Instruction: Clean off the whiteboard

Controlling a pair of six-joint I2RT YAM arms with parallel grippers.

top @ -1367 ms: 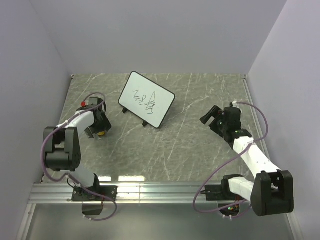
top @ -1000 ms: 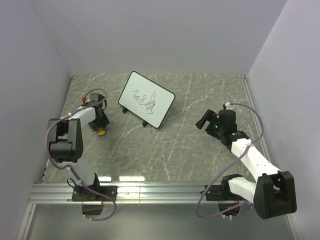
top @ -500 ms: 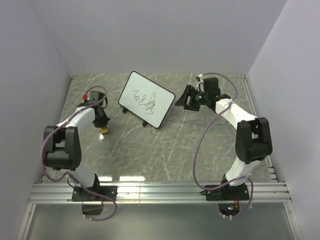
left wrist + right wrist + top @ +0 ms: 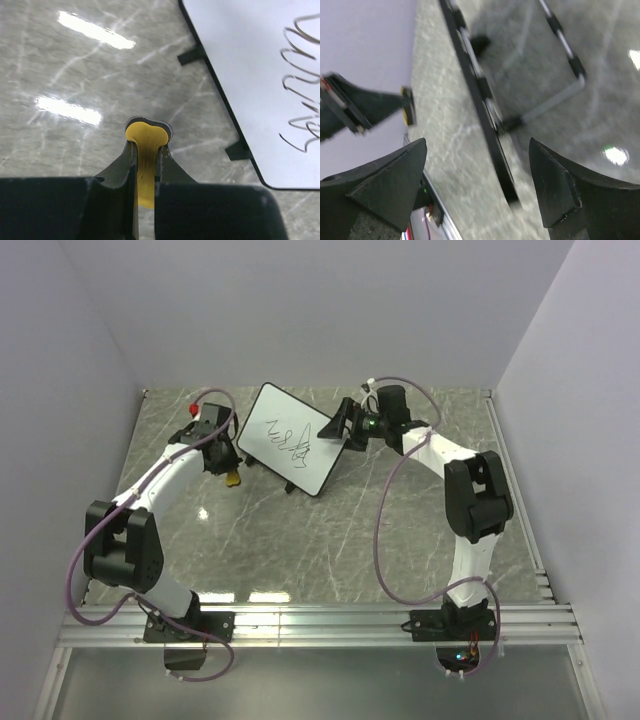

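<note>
The left pincer (image 4: 146,150) pinches a small yellow eraser (image 4: 145,137) just beside the whiteboard (image 4: 293,440). The board stands tilted on its feet at the far middle of the table (image 4: 400,530), its scribbles unerased. The right pincer (image 4: 335,425) is spread astride the board's right edge. The step in hand looks like bracing the board. Next, the right pincer should close on the rim, then the eraser should go onto the writing.

Top external: high, beyond the near edge of the table (image 4: 330,540), overlooking all. Left wrist: close, downward. Right wrist: close, low, blurred. All share the whiteboard (image 4: 293,438).
</note>
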